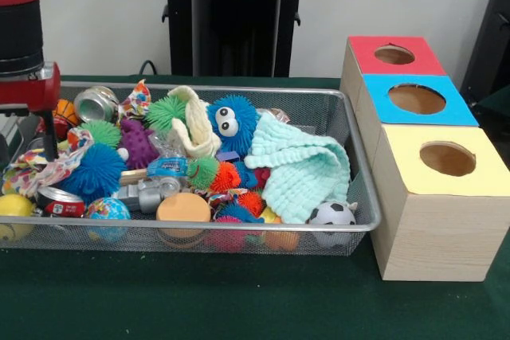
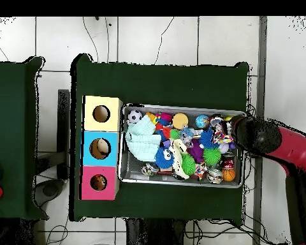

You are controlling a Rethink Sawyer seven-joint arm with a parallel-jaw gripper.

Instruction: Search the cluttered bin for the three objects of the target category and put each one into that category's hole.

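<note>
The silver mesh bin [image 1: 360,197] is full of clutter. The mint-green waffle cloth [image 1: 299,169] lies at its right end, nearest the boxes, and shows in the overhead view [image 2: 141,141]. The cream cloth [image 1: 195,125] is draped in the middle, beside a blue fuzzy toy with eyes. The polka-dot cloth [image 1: 40,169] lies at the left end. My gripper [image 1: 40,139] hangs from the red and black arm directly over that cloth, at about the height of the bin's rim. In the overhead view it shows partly, beside the arm head [image 2: 245,134]. The yellow box's hole [image 1: 447,158] is empty.
Blue-faced [image 1: 417,99] and red-faced [image 1: 394,55] boxes stand behind the yellow one. The bin also holds spiky balls [image 1: 96,173], drink cans [image 1: 96,103], a small soccer ball [image 1: 332,214], a globe ball and a lemon. The robot pedestal [image 1: 235,13] stands behind the bin.
</note>
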